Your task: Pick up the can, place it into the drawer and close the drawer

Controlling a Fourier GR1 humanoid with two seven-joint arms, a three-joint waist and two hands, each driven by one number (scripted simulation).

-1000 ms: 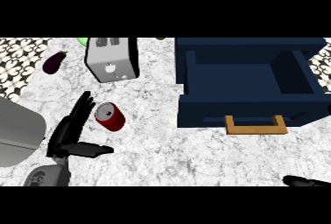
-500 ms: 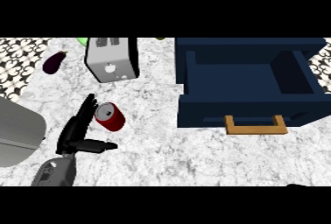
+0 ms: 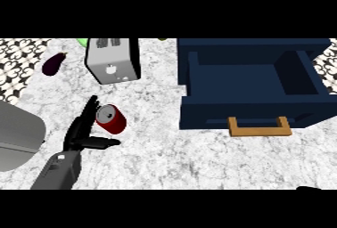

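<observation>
Left robot hand (image 3: 84, 129) has closed in on the can since earlier, fingers now straight along its left side, thumb out below it, nothing gripped yet. Worktop (image 3: 164, 151) carries the open drawer (image 3: 250, 84), well right of the can (image 3: 110, 119), which stands upright. Right robot hand (image 3: 309, 188) barely shows; cannot tell its state. Grasp looks next.

right hand (image 3: 308, 188) — cut off, bottom edge

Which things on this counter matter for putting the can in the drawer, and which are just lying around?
For the job: can, open drawer, left hand beside the can.
Lying about: toaster, eggplant, grey object at the left edge.
</observation>
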